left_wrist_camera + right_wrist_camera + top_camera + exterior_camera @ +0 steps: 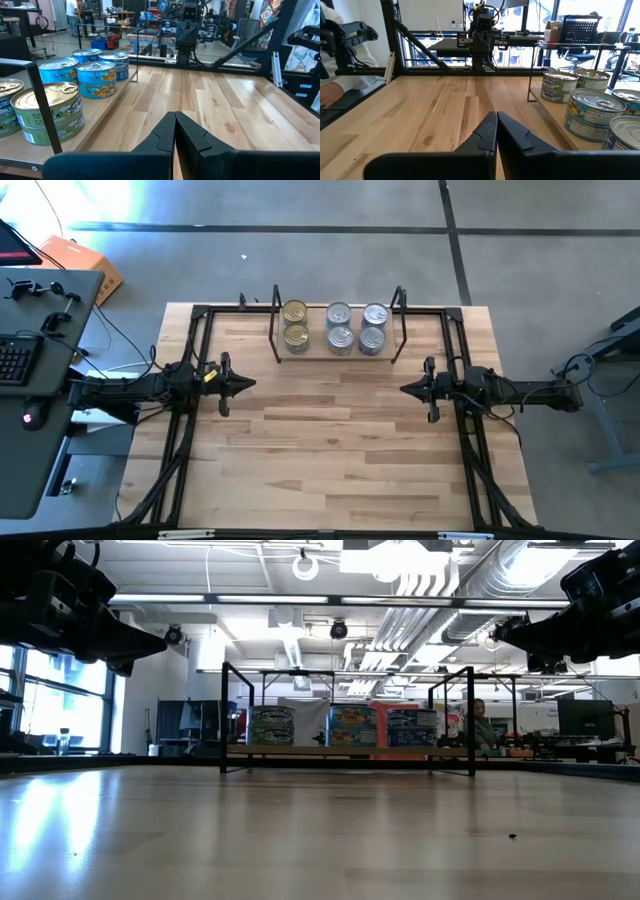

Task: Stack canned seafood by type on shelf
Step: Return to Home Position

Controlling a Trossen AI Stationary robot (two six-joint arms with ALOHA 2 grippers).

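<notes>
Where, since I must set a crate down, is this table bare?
The light wooden tabletop is bare all across between the left arm's fingers and the right arm's fingers. Crowded: the low wire-framed wooden shelf, packed with short round metal cans.

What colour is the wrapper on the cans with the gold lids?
Green. The gold-lidded cans show best in the left wrist view.

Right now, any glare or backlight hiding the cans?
High view: glare only on the floor, cans evenly lit. Low view: ceiling lights backlight the shelf, table reflects light. Left wrist view: cans glint mildly, nothing washed out.
</notes>
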